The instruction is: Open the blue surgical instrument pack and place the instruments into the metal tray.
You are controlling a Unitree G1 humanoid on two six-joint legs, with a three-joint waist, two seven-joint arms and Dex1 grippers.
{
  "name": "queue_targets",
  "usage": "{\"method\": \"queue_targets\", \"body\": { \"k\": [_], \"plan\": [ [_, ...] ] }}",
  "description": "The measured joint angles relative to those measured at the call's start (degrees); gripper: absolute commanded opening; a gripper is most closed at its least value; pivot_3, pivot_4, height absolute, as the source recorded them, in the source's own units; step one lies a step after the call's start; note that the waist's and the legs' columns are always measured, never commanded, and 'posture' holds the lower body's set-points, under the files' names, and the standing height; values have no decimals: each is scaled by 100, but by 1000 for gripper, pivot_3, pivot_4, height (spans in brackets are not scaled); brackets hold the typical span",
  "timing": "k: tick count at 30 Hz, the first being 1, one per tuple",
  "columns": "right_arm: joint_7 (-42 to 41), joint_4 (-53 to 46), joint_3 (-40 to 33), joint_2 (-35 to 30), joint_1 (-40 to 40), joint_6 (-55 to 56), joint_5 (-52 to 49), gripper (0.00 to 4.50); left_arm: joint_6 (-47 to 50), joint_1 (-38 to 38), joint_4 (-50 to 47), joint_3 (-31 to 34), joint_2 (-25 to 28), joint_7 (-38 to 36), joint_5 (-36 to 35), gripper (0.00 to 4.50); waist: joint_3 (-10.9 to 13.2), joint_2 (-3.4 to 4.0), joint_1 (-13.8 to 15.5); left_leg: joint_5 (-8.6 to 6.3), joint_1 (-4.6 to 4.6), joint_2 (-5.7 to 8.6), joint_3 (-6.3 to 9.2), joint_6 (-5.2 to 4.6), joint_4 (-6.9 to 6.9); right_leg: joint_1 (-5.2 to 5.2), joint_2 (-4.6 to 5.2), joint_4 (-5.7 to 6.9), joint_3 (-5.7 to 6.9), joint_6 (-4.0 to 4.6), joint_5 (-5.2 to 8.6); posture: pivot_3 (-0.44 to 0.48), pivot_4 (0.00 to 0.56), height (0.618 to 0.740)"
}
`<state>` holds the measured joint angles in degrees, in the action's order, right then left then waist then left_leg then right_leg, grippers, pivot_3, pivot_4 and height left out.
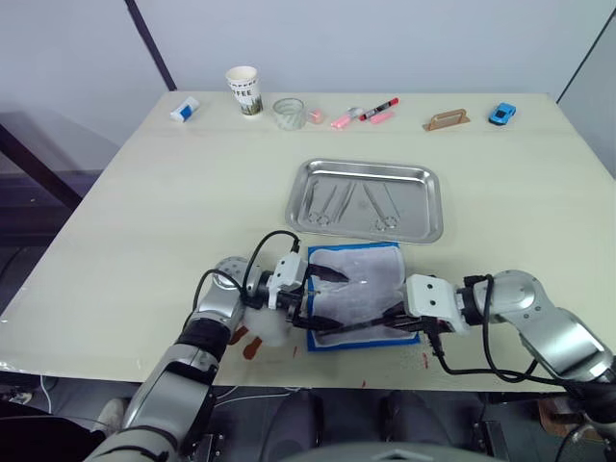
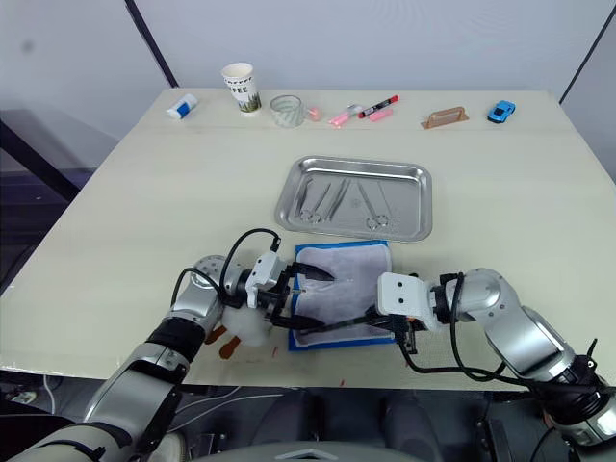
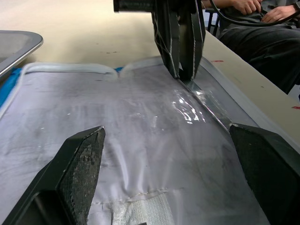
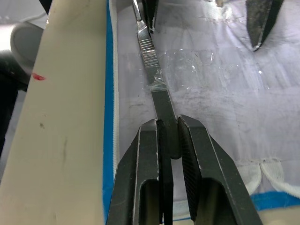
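Observation:
The blue surgical instrument pack (image 1: pixel 361 279) lies unfolded on the table, whitish lining up, just in front of the metal tray (image 1: pixel 366 168). Several instruments (image 1: pixel 327 202) lie inside the tray. A slim flat metal instrument (image 4: pixel 149 56) rests along the pack's near edge. My right gripper (image 4: pixel 168 124) is shut on its end, at the pack's near right corner (image 1: pixel 390 316). Over the left part of the lining my left gripper (image 1: pixel 327 300) stands open, with only lining between its fingers (image 3: pixel 79 164).
Along the far edge stand a paper cup (image 1: pixel 244 89), a glass cup (image 1: pixel 288 113), a red-and-black marker (image 1: pixel 378 108), a tan holder (image 1: pixel 448 119), a blue toy car (image 1: pixel 501 114) and a small tube (image 1: pixel 185 109). A seated person (image 3: pixel 253 14) is beyond the near table edge.

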<state>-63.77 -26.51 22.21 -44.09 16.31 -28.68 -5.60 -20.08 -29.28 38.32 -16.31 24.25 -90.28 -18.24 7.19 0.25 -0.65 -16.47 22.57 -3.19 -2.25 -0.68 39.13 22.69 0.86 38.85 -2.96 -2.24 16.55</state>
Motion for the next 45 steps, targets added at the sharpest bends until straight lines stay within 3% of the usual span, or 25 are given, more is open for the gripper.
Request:
{"method": "queue_targets", "body": {
  "k": [45],
  "plan": [
    [100,-223,22,-276,-5,-122,-30,25,-8,-215,110,-13,-106,56,577,4500,-10,13,56,2,-7,6,13,-3,8,-15,2,3,6,0,-1,0,150,718]
  ]
}}
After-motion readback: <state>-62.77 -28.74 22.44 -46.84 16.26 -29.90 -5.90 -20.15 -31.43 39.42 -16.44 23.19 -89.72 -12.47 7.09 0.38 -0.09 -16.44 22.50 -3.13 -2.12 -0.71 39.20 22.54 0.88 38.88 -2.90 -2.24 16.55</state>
